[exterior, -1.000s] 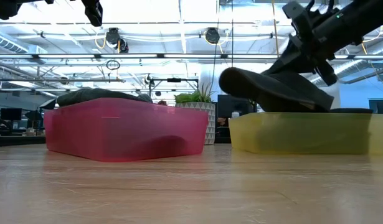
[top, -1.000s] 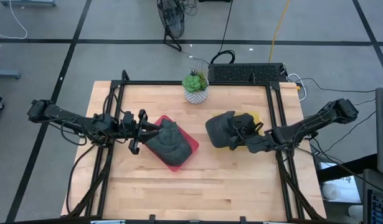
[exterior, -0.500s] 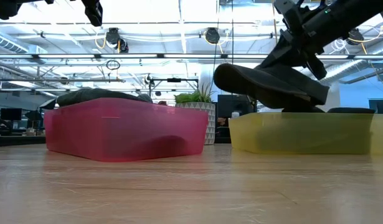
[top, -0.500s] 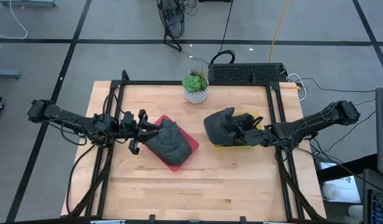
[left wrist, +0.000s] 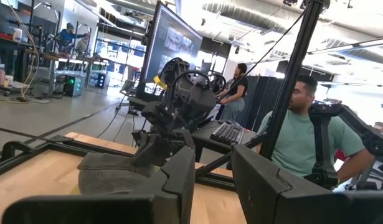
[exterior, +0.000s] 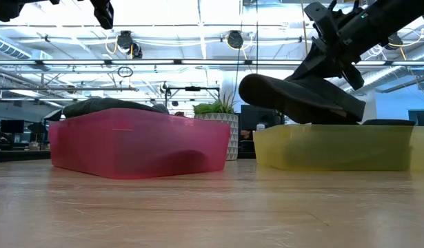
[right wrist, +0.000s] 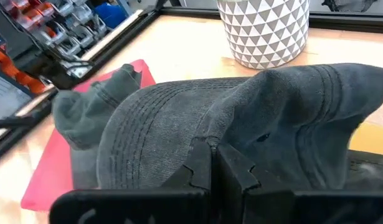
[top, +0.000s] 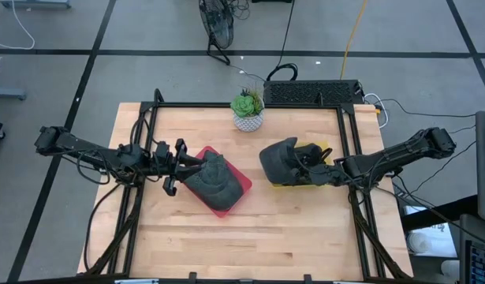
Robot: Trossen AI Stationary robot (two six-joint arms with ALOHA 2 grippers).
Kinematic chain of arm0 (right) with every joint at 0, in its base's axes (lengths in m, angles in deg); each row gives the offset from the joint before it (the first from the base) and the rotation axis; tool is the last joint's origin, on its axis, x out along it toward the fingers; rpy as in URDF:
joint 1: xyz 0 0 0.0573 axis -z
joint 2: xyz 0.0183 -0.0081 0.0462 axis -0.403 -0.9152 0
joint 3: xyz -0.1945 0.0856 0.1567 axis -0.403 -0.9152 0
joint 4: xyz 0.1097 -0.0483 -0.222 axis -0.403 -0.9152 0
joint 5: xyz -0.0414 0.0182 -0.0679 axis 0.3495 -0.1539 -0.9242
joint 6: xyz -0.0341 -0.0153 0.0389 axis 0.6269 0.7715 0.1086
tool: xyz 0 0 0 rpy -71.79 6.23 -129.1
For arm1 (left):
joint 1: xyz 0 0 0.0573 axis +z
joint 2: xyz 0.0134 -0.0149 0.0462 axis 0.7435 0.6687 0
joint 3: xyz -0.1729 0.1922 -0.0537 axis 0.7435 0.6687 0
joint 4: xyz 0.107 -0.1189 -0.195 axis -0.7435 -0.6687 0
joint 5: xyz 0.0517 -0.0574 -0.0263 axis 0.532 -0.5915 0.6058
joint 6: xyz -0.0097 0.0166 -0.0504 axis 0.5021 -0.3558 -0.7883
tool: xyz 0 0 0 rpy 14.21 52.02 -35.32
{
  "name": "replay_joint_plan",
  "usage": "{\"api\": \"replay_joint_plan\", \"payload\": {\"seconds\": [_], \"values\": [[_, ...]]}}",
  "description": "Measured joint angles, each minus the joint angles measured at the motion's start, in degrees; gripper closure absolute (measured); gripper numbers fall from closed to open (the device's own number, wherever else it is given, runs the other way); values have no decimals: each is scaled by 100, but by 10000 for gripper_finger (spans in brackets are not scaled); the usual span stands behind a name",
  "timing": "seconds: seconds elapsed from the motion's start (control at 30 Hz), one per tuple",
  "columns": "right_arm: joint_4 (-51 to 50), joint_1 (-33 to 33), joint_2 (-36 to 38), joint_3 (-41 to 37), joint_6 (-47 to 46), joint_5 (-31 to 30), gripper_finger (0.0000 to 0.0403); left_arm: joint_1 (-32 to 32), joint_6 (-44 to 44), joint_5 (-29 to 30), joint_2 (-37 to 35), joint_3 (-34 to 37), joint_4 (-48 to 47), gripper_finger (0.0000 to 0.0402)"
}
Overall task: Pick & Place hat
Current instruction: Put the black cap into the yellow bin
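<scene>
A dark grey hat (top: 280, 160) (exterior: 294, 100) hangs over the yellow bin (top: 307, 186) (exterior: 336, 146) at the table's right, with my right gripper (top: 311, 169) (right wrist: 213, 163) shut on it. A second grey hat (top: 217, 181) lies in the red bin (top: 244, 186) (exterior: 139, 143) at centre left, bulging above its rim. My left gripper (top: 176, 162) (left wrist: 213, 180) stands open just left of the red bin, high above the table, with nothing between its fingers. My right gripper pinches a fold of the hat's grey crown cloth (right wrist: 210, 138) between its two shut fingers. It comes slanting down from the table's right side. The hat hangs tilted below the fingers, its rounded end (exterior: 251, 87) toward the table's left, just above the yellow bin's rim.
A potted green plant (top: 247, 110) in a white patterned pot (right wrist: 266, 31) stands at the table's far edge, between the bins. A black frame (top: 226, 105) runs around the tabletop. Bare wood lies along the near half (top: 250, 241). A seated person (left wrist: 303, 134) shows beyond the table.
My right gripper has shifted a little toward the table's far edge with the hat. More of the yellow bin's near side shows now. The hat stays lifted and tilted.
</scene>
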Motion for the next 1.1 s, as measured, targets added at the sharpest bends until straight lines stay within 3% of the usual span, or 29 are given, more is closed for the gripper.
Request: {"api": "replay_joint_plan", "payload": {"seconds": [0.37, 0.67, 0.93, 1.1], "values": [[-1523, -2, -2, 761, -282, 55, 402, -1, -11, 0, 0, 0, -6, 293], [-1413, -29, -149, 828, -646, 160, 402, -2, 4, -55, 2, 0, -13, 293], [-2065, -293, -203, 1684, -654, -11, 403, -2, 4, -59, 2, 0, -13, 293], [-2175, -364, -401, 1444, -1186, -165, 403, -3, 2, -62, 2, 0, 24, 293]]}}
